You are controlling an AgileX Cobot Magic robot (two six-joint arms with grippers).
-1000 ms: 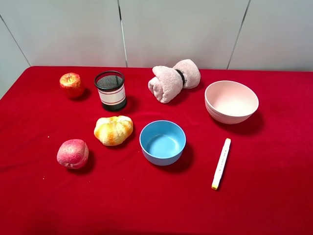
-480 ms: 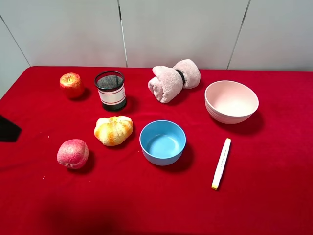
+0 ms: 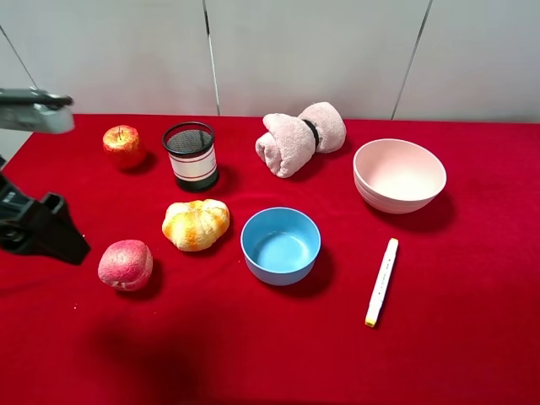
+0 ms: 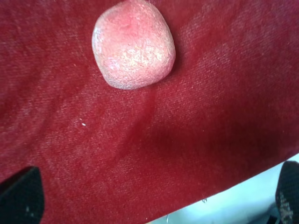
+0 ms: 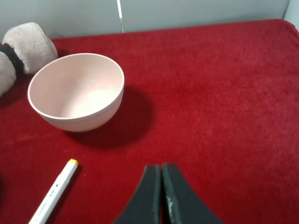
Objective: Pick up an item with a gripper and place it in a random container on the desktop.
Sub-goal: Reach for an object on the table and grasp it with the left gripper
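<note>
No legible text anywhere.

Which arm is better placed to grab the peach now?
Left: the left end effector hovers open near the peach; the right end effector sits shut by the pink bowl.

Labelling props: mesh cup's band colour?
Mesh cup: white band, red stripe edges; exterior high view.

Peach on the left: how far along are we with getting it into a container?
Done: nothing placed; the peach lies on the red cloth, untouched. In hand: the left gripper is open, hovering short of the peach. Left: close on it, lift, and drop it in a container such as the mesh cup. The right gripper is shut, holding nothing.
</note>
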